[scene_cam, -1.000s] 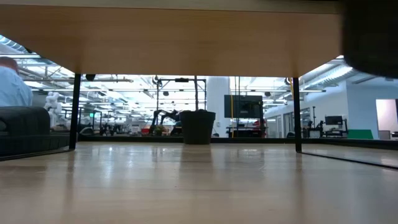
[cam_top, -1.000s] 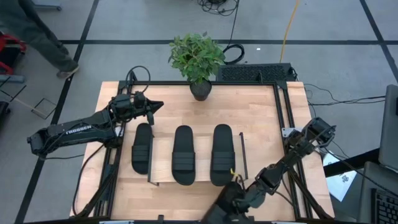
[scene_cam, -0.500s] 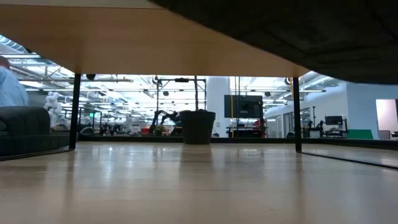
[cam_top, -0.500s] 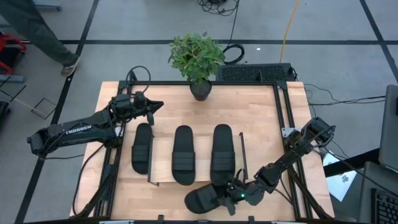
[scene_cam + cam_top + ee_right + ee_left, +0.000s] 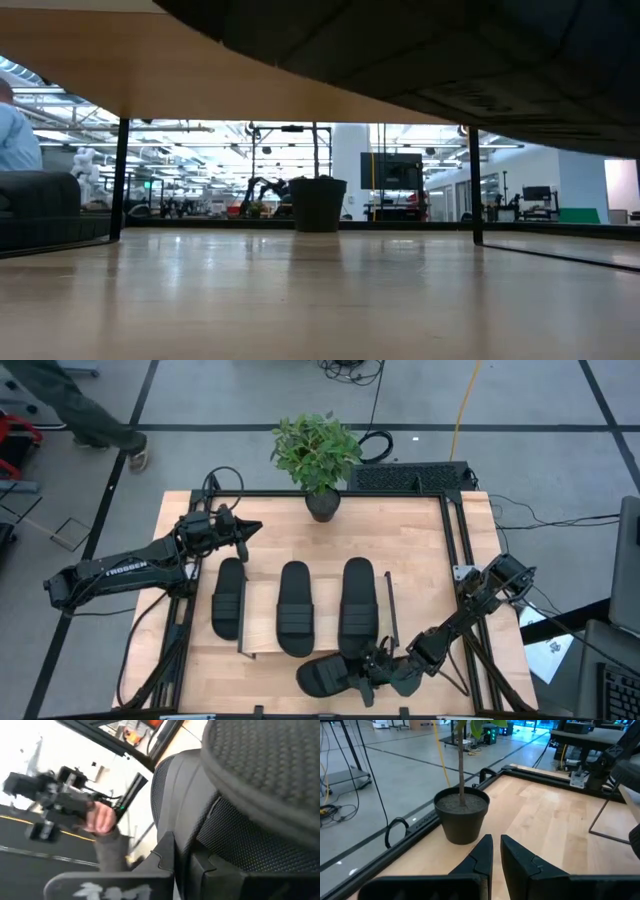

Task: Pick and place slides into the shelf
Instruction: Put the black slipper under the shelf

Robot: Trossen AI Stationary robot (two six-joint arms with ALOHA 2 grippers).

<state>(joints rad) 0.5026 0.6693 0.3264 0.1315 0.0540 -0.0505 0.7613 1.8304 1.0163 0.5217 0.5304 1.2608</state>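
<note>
A: What has changed in the last second?

B: The right gripper has brought the fourth slide in over the table. A second ago it was at the table's near edge, half out of the high view. Now it hangs just in front of the shelf, toward the shelf's right half. In the low view its dark sole has spread across the top of the picture.

A: Is it properly held?

B: Yes. The right fingers are clamped tight on the slide's edge, and the wrist view shows the textured sole pinched between them.

A: So what does that mean for the job?

B: I judge this to be the last carry. What's left is to set it down on the shelf and let go.

A: And the left arm?

B: The left gripper hasn't moved. It waits behind the shelf's left end, near the plant, fingers almost together with nothing between them.

A: Give me the count.

B: Four slides. Two lie lengthwise on the shelf board and one lies at its left end, by the wire frame; I can't tell whether that one rests on the board. The fourth is in the air. One shelf, one plant, two arms. One person walks on the floor well behind the shelf.
</note>
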